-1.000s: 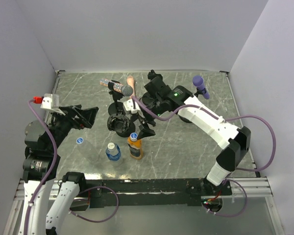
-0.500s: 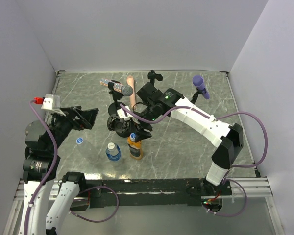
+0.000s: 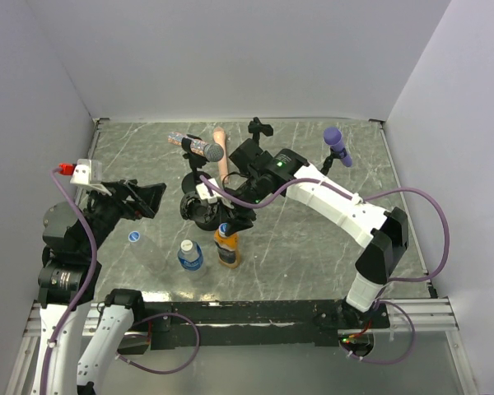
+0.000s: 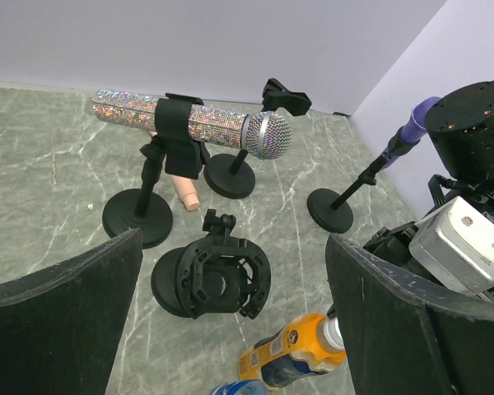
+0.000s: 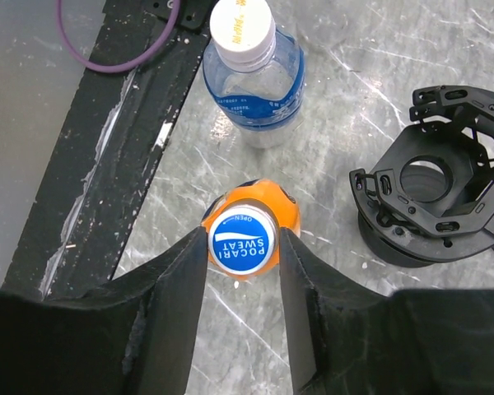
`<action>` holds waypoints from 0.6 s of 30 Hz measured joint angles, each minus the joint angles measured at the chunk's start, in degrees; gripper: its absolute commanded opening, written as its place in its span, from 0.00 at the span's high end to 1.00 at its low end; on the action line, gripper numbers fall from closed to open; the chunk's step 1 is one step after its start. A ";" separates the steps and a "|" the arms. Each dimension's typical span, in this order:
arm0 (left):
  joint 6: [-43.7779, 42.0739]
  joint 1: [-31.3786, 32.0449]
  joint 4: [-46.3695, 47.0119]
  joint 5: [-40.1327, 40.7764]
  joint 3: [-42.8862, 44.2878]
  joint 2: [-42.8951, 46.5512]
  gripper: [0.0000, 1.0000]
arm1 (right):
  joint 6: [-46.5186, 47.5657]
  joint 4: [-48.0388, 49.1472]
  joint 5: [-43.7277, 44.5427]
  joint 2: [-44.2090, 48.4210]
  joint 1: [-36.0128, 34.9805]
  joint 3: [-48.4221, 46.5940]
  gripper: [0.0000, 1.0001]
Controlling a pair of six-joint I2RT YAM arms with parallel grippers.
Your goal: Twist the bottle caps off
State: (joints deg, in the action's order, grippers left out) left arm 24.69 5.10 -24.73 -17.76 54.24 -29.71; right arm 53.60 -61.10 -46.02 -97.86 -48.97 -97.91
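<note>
The right gripper (image 5: 242, 240) is pinching the small round blue screw cap (image 5: 242, 242) printed with white lettering. One black finger presses on each side of it. That cap sits on the upright little orange plastic bottle (image 5: 272, 210), which stands on the desk (image 5: 346, 99) near its front edge.

Just beside the orange bottle, toward the left arm, stands a small clear plastic bottle with a blue label (image 5: 255, 103), topped by a whitish round screw cap (image 5: 242, 29). A third small blue cap (image 3: 134, 237) lies further left, close to the left arm. The clear bottle under it is hard to make out.

The left gripper (image 3: 146, 197) hangs over the left side of the desk with its fingers spread wide, holding nothing.

Behind the orange bottle is a black ring-shaped microphone cradle on a round base (image 5: 440, 189). Further back, a glittery silver microphone (image 4: 189, 123) is clipped level in a black stand. A pale pink cylinder (image 3: 220, 148) lies beside it, an empty black clip stand (image 4: 284, 95) is near, and a purple ball-headed microphone (image 4: 416, 123) stands tilted at the right.

The desk surface is grey-green marble pattern with pale veins and scratches. A black rail (image 5: 115, 123) runs along its near edge, with a purple cable (image 5: 115, 62) looped over it. Plain pale lilac-white walls (image 3: 230, 58) close in the back and both sides.
</note>
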 measured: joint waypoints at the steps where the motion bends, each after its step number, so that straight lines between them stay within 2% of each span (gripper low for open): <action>1: 0.00 0.00 0.02 -0.07 0.00 0.00 0.04 | -0.07 0.04 0.07 0.00 -0.04 0.00 0.57; 4: 0.00 0.00 0.00 -0.48 0.00 0.00 0.04 | -0.24 0.22 0.28 0.00 -0.20 0.02 0.64; 10: -0.04 0.00 0.02 -1.92 0.00 0.00 0.03 | -0.63 0.50 0.39 0.00 -0.35 0.02 0.91; 14: -0.31 0.00 0.09 -4.24 0.00 0.00 0.03 | -1.88 0.72 0.00 0.02 -0.13 0.04 0.96; 18: -0.42 0.70 2.89 -10.88 -0.63 -0.33 0.03 | -5.33 0.31 -3.41 0.70 2.36 0.04 0.96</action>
State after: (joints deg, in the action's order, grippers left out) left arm 24.27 5.80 -21.85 -28.64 53.60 -30.04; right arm 48.27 -60.80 -49.43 -97.17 -46.61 -97.86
